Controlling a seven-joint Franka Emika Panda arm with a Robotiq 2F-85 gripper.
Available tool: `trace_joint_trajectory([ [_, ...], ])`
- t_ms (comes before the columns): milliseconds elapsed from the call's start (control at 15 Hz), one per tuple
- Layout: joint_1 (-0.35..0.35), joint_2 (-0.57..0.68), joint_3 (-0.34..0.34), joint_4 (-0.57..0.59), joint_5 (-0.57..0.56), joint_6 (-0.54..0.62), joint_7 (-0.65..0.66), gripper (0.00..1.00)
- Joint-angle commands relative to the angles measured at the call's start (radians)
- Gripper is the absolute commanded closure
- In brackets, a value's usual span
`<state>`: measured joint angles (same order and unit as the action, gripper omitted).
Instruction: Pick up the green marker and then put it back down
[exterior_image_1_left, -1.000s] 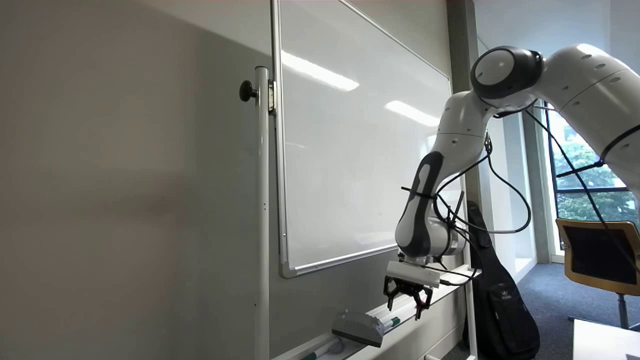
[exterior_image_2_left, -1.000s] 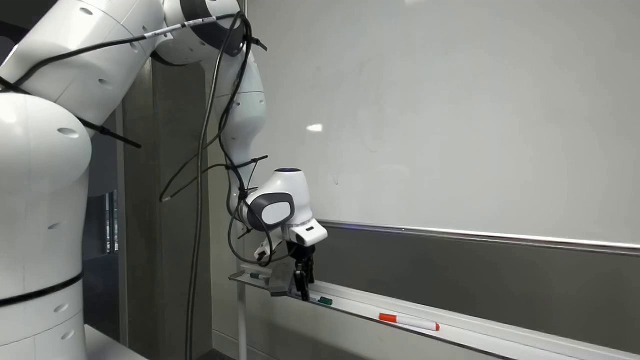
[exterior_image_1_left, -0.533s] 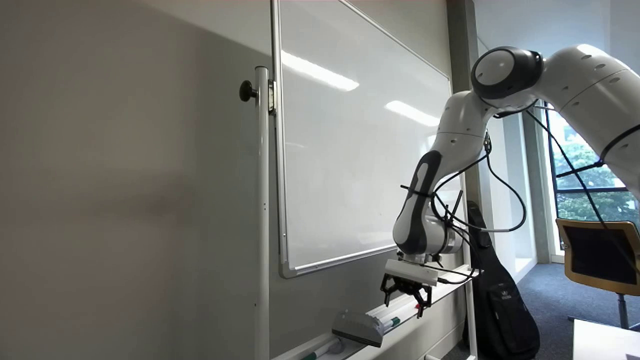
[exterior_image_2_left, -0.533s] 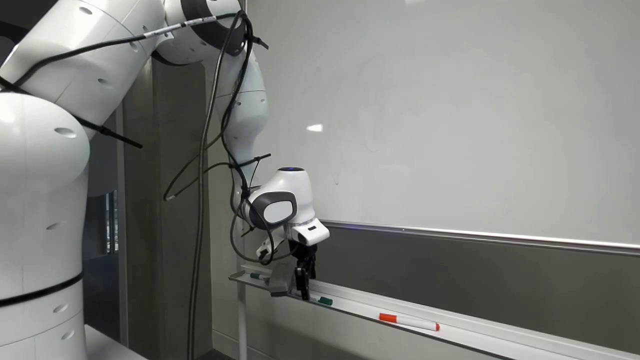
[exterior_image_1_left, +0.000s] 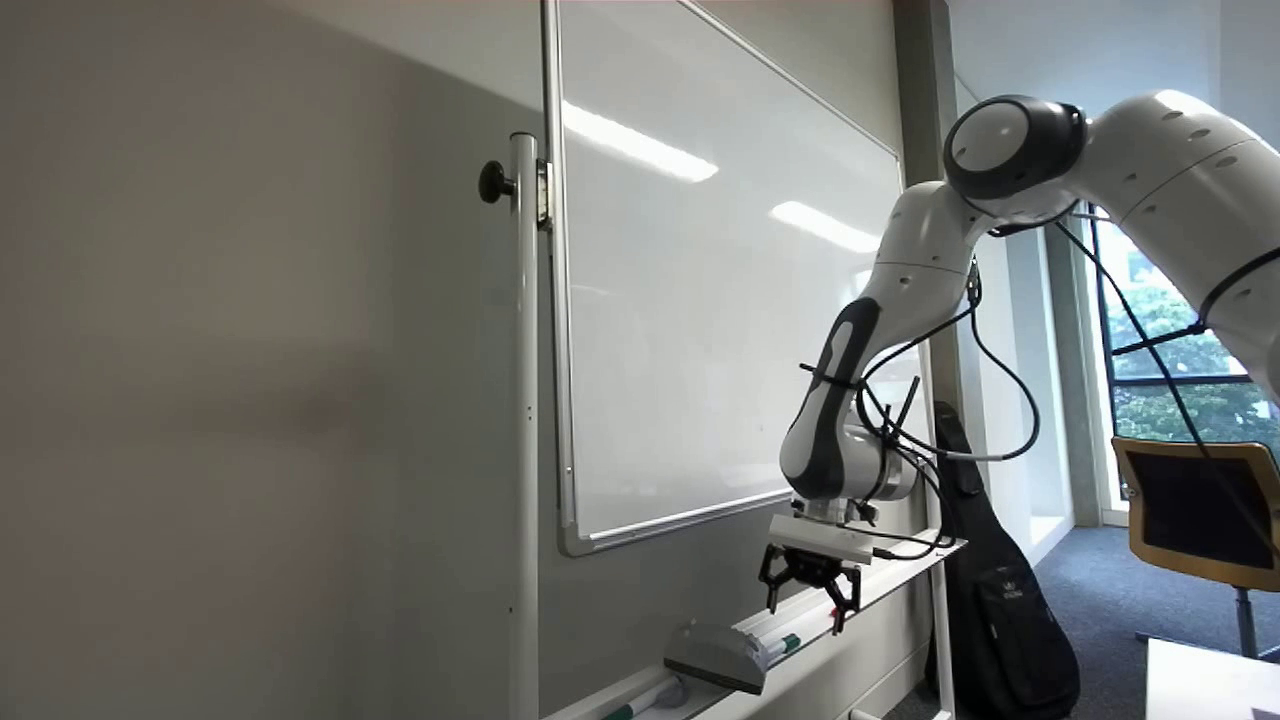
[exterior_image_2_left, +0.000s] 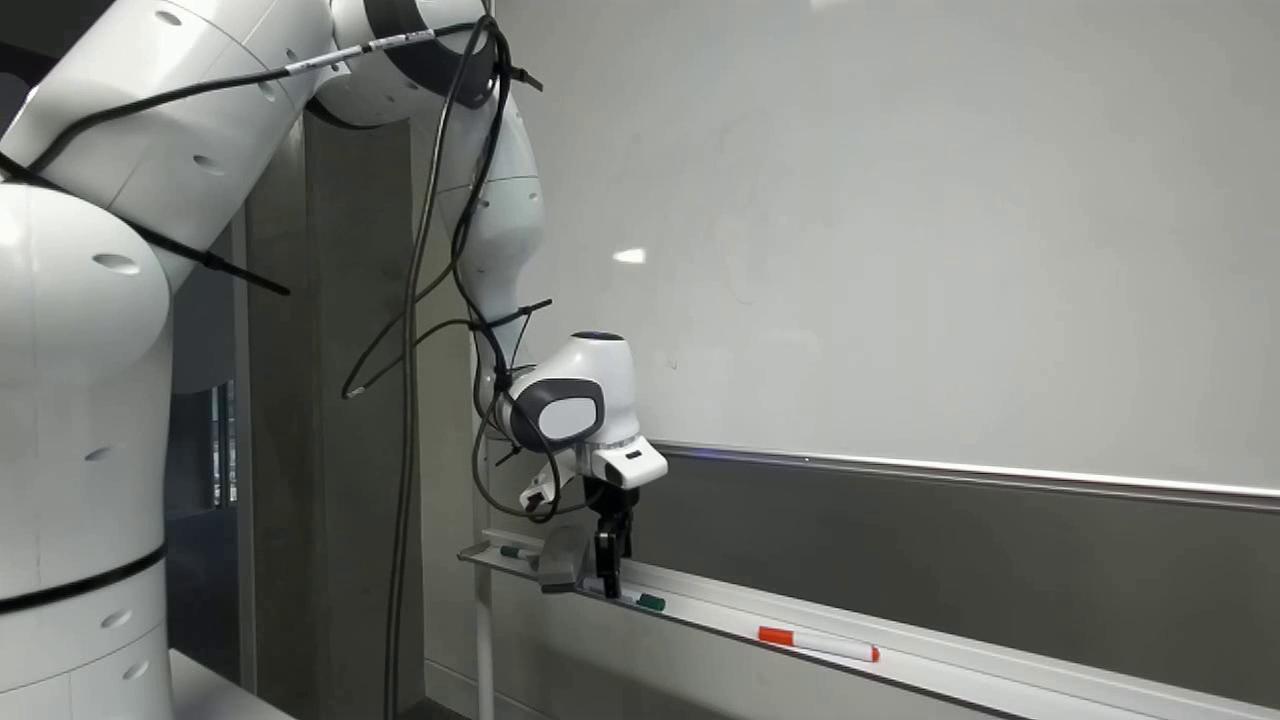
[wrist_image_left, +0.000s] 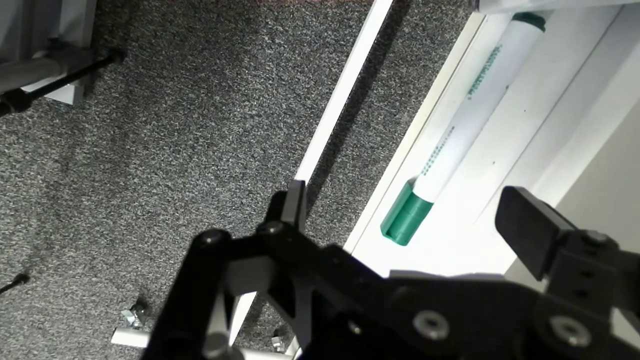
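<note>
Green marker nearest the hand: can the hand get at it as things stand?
Probably yes: the hand is open, and nothing shows between it and the green marker at its capped end. The whiteboard eraser crowds only the other end.

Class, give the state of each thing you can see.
Hand: open, holding nothing
Green marker near the hand: capped, lying in the tray
Red marker: capped, lying in the tray
Second green marker: lying there too, partly hidden
Eraser: resting on the tray
Whiteboard: faintly marked
</note>
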<state>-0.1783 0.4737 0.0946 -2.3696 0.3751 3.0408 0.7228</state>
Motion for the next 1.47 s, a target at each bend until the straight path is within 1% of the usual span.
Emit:
trace_joint_trajectory([
  [0, 0.028, -0.001, -0.020, 0.004, 0.046, -0.007, -0.034, 0.00],
  [1133, 0.026, -0.001, -0.018, 0.004, 0.047, -0.007, -0.034, 0.00],
  [1400, 0.026, 0.020, -0.013, 0.018, 0.062, 0.023, -0.041, 0.00],
])
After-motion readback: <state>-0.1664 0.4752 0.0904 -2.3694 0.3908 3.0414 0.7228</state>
